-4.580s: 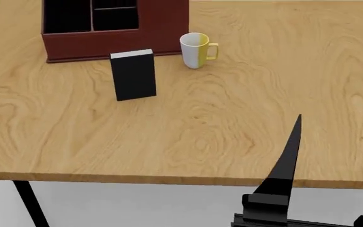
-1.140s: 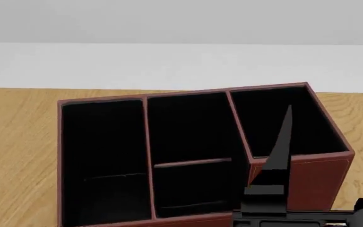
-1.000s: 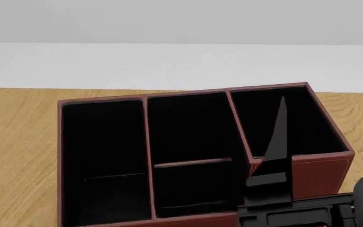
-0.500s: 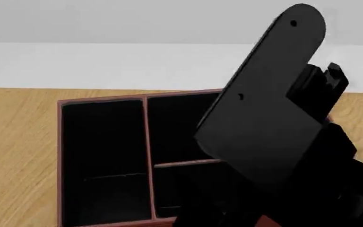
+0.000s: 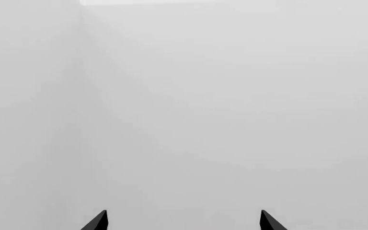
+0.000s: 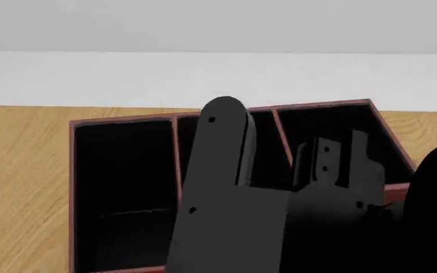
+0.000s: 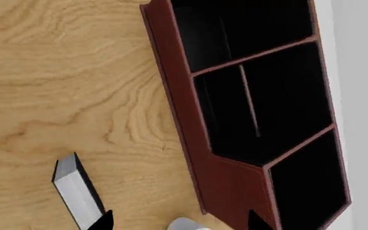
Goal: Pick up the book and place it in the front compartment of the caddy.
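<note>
Low in the right wrist frame, the book [image 7: 76,191] stands on the wooden surface [image 7: 56,72], left of the right hand [image 7: 180,221] with tips spread, apart from the caddy [image 7: 190,129] at right; the left hand [image 5: 182,221], likewise spread, faces blank wall

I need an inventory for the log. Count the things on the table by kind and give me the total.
Book: 1
Caddy: 1
Mug: 1, only its rim shows at the edge of the right wrist view
Total: 3
</note>
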